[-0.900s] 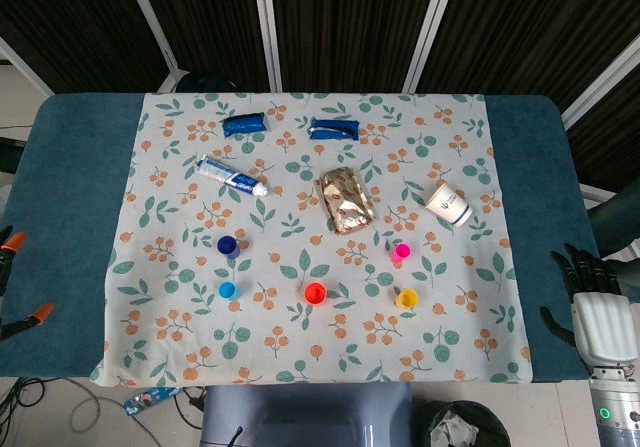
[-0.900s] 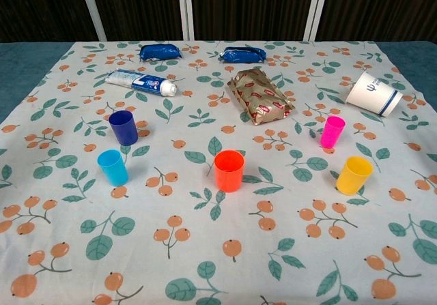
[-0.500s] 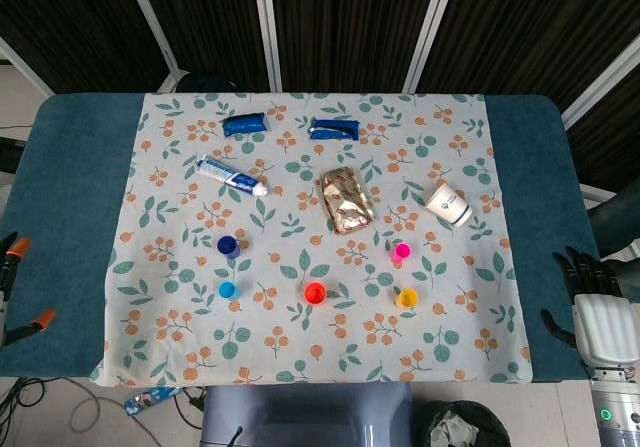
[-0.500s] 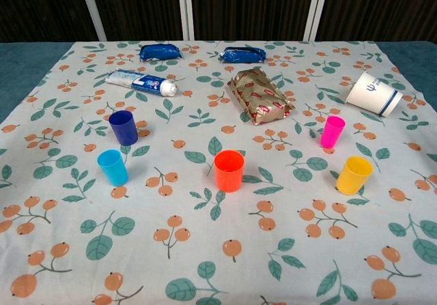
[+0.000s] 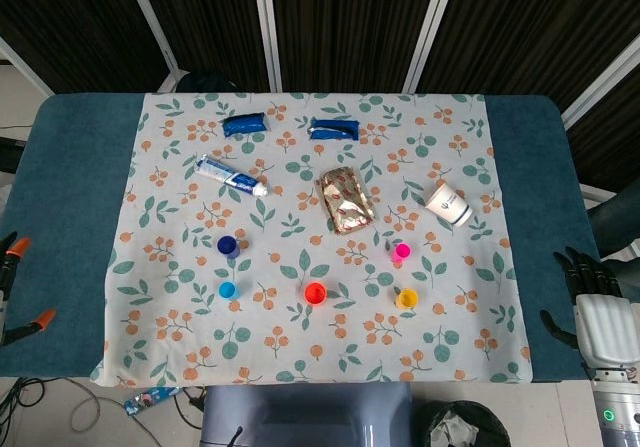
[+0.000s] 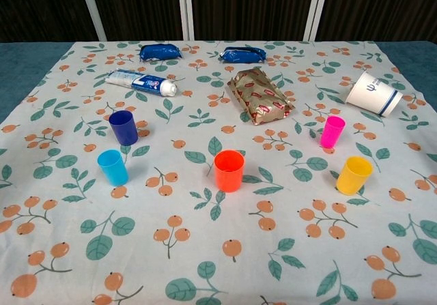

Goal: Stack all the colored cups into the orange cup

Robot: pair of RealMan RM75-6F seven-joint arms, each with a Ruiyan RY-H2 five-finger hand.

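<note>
The orange cup (image 5: 315,292) (image 6: 229,170) stands upright at the front middle of the floral cloth. To its left are a light blue cup (image 5: 227,289) (image 6: 113,167) and a dark blue cup (image 5: 228,245) (image 6: 123,127). On the other side stand a pink cup (image 5: 401,251) (image 6: 332,131) and a yellow cup (image 5: 406,298) (image 6: 354,175). All cups stand apart. My right hand (image 5: 596,312) hovers off the cloth's right edge, fingers spread, holding nothing. At the far left edge only dark parts with orange tips (image 5: 14,249) show where my left hand would be.
At the back lie a toothpaste tube (image 5: 231,176), two blue packets (image 5: 245,124) (image 5: 333,128) and a foil snack pack (image 5: 344,200). A white paper cup (image 5: 449,204) lies on its side at the right. Blue table margins flank the cloth.
The orange-tipped parts at the left edge shifted slightly. My right hand stayed in place. No cup has moved.
</note>
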